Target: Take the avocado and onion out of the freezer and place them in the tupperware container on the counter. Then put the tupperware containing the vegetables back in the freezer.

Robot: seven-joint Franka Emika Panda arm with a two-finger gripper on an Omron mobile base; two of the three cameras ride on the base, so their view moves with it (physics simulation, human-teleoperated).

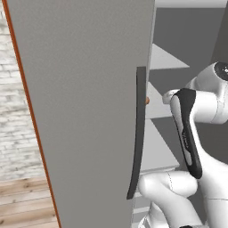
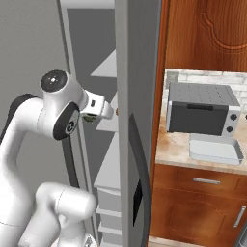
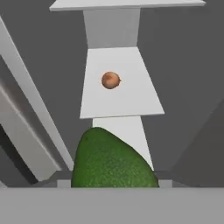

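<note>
Field notes, inside the freezer [image 1: 89, 111], door swung wide.

Avocado [image 3: 113, 159]: sits right at my jaws [image 3: 114, 183], dark green, filling the low middle of the hand view. My fingertips are hidden behind it, so I cannot tell for sure whether the jaws are clamped on it or just bracketing it. They are not together; from how snugly it sits between them, I judge it is held. In the right base view a sliver of green shows just under my hand, over the pale shelf [image 3: 122, 83].

Onion [image 3: 110, 80]: orange-brown ball ahead of the jaws and well apart from them, resting alone on the shelf. In the left base view a small orange edge peeks past the door handle [image 1: 139, 133].

Tupperware container [image 2: 215, 149]: on the desk [image 2: 176, 152] outside the freezer, far off to the side of the jaws, just in front of the grey toaster oven [image 2: 201, 110]. Nothing is visible in it.

Progress, as I judge it: early. The avocado is still inside the freezer and the onion untouched. Left to do: carry the avocado out to the container, come in again for the onion, place it too, then lift the loaded container onto a freezer shelf.
</note>
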